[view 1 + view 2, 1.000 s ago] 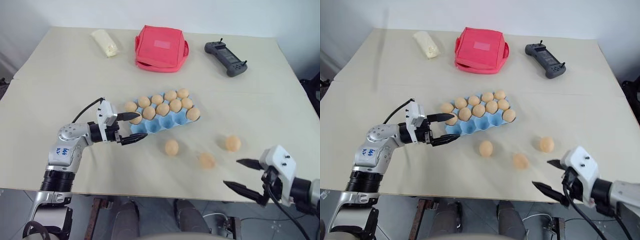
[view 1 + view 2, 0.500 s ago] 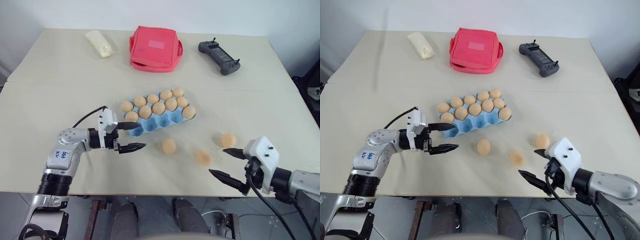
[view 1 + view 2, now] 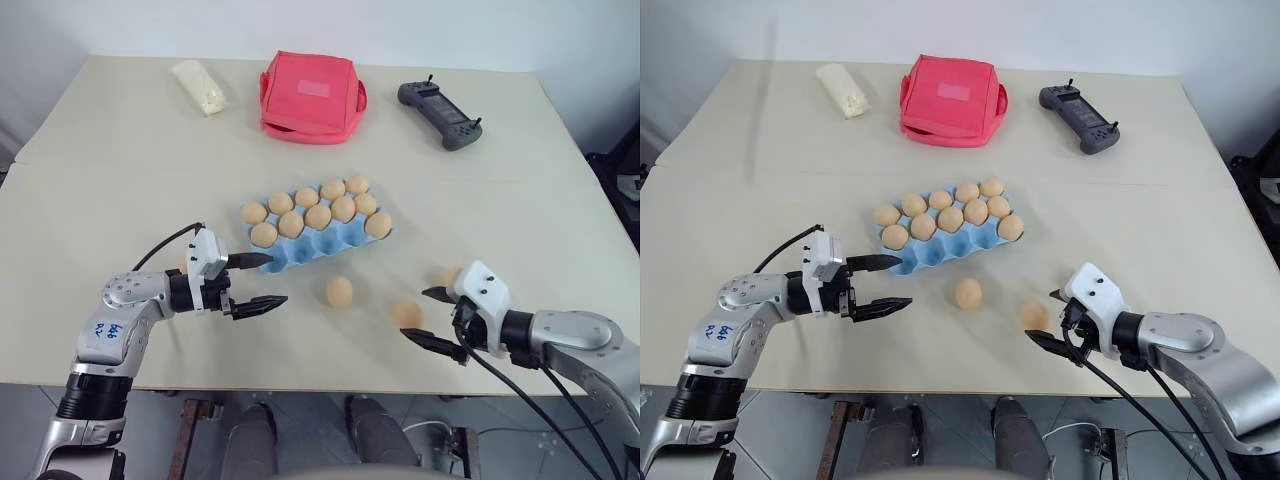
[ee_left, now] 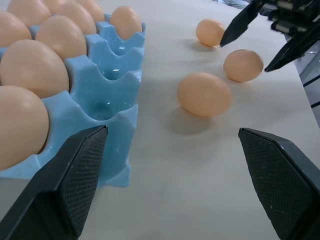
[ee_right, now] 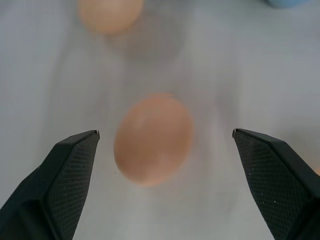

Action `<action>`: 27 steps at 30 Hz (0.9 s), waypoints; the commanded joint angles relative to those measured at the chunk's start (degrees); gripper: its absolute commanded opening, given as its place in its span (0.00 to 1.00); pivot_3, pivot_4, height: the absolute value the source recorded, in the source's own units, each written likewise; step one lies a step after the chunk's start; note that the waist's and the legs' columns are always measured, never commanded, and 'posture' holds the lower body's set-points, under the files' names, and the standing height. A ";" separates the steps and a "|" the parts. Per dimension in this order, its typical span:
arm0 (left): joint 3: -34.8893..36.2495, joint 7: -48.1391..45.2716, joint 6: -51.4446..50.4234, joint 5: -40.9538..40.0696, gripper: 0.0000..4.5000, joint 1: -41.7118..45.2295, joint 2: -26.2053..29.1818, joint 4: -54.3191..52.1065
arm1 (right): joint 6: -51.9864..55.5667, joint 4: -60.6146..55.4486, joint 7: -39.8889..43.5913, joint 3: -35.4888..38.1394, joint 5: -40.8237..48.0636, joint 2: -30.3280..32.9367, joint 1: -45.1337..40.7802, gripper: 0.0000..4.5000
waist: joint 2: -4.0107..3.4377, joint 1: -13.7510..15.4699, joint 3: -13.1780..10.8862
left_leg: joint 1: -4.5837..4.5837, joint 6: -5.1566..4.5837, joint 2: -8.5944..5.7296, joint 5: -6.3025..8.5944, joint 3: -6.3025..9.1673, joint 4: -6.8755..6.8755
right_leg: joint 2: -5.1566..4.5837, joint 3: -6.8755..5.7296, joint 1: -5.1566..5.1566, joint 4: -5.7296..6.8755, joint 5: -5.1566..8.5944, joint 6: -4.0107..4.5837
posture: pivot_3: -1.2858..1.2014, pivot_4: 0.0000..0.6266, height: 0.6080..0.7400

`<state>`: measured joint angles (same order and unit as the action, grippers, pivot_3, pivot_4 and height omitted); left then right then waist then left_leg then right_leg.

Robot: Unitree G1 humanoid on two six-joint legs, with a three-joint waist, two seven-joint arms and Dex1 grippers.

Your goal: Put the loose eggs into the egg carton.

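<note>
Loose eggs (image 3: 339, 291) are lying on the table (image 3: 120, 180) at five o'clock of the egg carton (image 3: 318, 232), the middle one being framed by the spread, empty right gripper (image 3: 434, 318), seemingly for pickup, while the left gripper (image 3: 256, 281) is being held released at the carton's eight o'clock.

bare table (image 3: 150, 200) around egg carton (image 3: 330, 240), loose eggs (image 3: 339, 291) near its front

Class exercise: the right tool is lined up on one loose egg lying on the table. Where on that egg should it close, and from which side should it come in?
Grip the egg across its narrow middle, one finger on each curved flank. It lies alone on the bare table between the open right tool, so continuing straight in from the robot's side and above looks best; the smooth, rounded shell would likely slip from a hold near either end.
</note>
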<state>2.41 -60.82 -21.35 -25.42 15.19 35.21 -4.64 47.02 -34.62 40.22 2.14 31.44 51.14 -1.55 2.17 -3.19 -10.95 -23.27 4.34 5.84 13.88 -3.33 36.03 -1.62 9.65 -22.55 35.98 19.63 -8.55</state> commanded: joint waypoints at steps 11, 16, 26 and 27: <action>3.32 2.82 0.38 -1.26 1.00 -1.88 0.44 -3.80 | -2.45 1.06 1.62 1.24 0.17 -1.45 -3.62 0.29 | 0.00 -0.03 0.00 | 0.01 0.00 0.00 0.00 -0.02 0.01 | 0.00 0.00 0.00 0.00 0.00 0.00 | 0.52 0.24 1.00; 3.80 3.79 0.96 -1.21 1.00 -2.36 0.14 -3.92 | -0.61 3.42 -1.83 4.16 3.09 -5.61 -13.23 0.18 | 0.00 -0.28 0.00 | 0.01 0.00 0.03 0.00 -0.06 0.03 | 0.00 0.00 -0.03 0.04 -0.03 -0.02 | 0.52 0.24 1.00; 3.80 5.61 2.53 -0.71 1.00 -2.04 -1.26 -3.29 | -3.57 16.97 -2.66 -4.47 -3.50 -13.30 -29.61 0.16 | -0.01 -0.24 0.00 | 0.00 0.01 0.07 0.01 -0.12 -0.10 | 0.00 -0.02 -0.13 0.01 -0.14 -0.16 | 0.52 0.24 1.00; 3.76 5.81 2.65 -0.66 1.00 -1.95 -1.43 -3.20 | -4.28 18.57 -2.63 -5.46 -4.45 -14.10 -30.65 0.16 | -0.01 -0.24 0.00 | -0.01 0.01 0.07 0.01 -0.13 -0.10 | 0.00 -0.03 -0.15 0.02 -0.14 -0.17 | 0.52 0.24 1.00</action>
<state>5.63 -55.36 -19.82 -25.51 12.91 34.10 -6.40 44.74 -17.18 37.44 -2.76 28.59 37.55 -30.80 2.16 -3.44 -10.95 -23.28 4.36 5.91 13.89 -3.47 35.92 -1.62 9.62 -22.71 36.00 19.46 -8.78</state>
